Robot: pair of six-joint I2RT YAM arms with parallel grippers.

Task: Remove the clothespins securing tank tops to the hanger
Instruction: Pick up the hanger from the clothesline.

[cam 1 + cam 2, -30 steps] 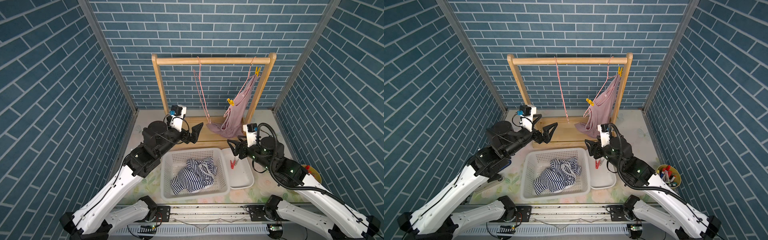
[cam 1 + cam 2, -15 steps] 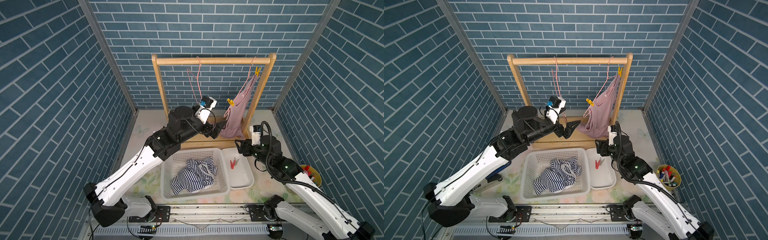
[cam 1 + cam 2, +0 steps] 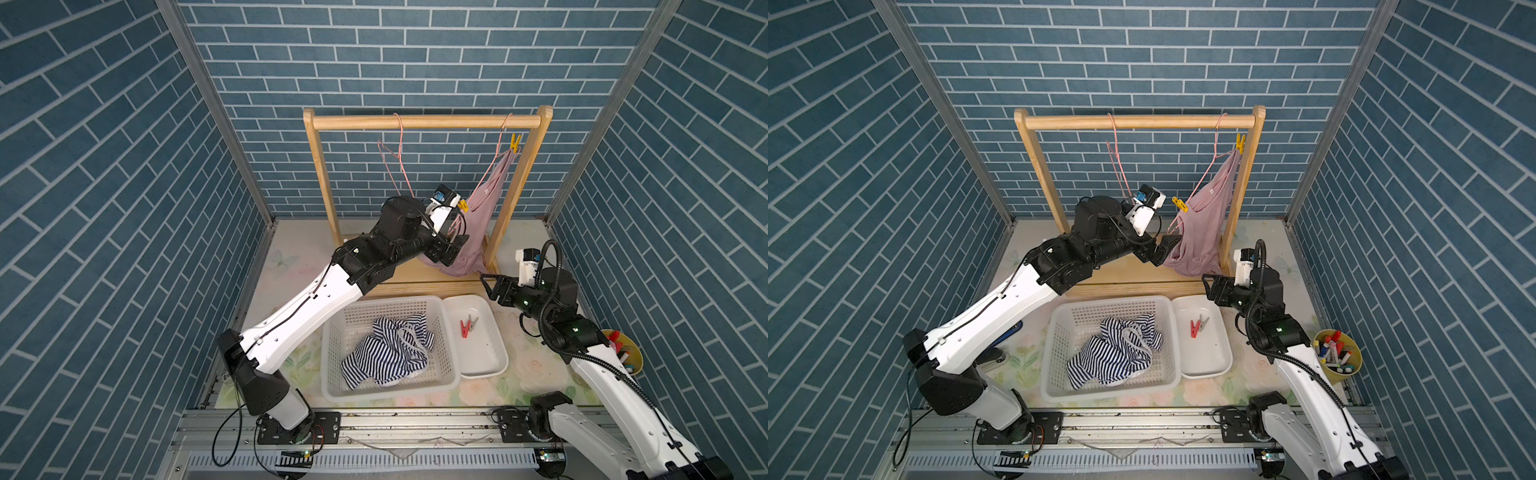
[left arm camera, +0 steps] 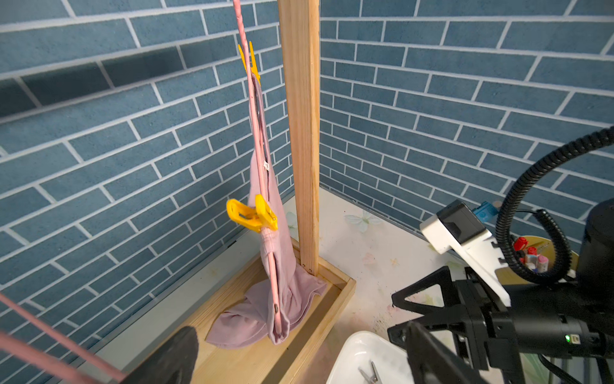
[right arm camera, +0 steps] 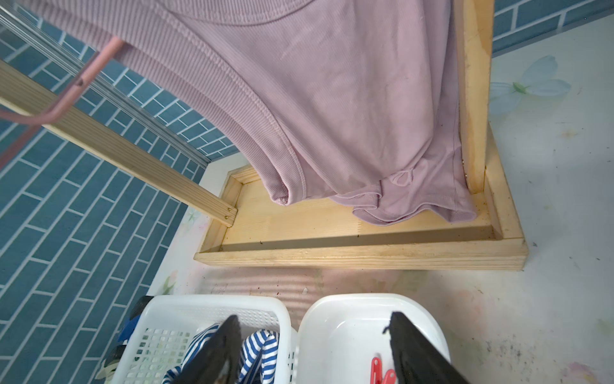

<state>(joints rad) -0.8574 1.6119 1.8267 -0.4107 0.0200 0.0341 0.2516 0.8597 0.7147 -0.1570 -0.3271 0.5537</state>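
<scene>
Where left arm [image 3: 316, 300] crosses, lower clothespin [image 3: 463, 205] partly hidden

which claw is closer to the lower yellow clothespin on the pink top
Left. The left claw hangs just below the lower yellow clothespin, beside the pink top; the right claw is farther off, low by the white tray.

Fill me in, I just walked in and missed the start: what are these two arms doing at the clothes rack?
They are unpinning tank tops from hangers. The striped tank top lies in the basket, and a red clothespin and a grey clothespin lie in the white tray. The pink tank top hangs on its hanger, pinned by an upper yellow clothespin and a lower yellow clothespin. The left gripper, open, points toward the lower one without touching it. The right gripper is open and empty by the tray.
</scene>
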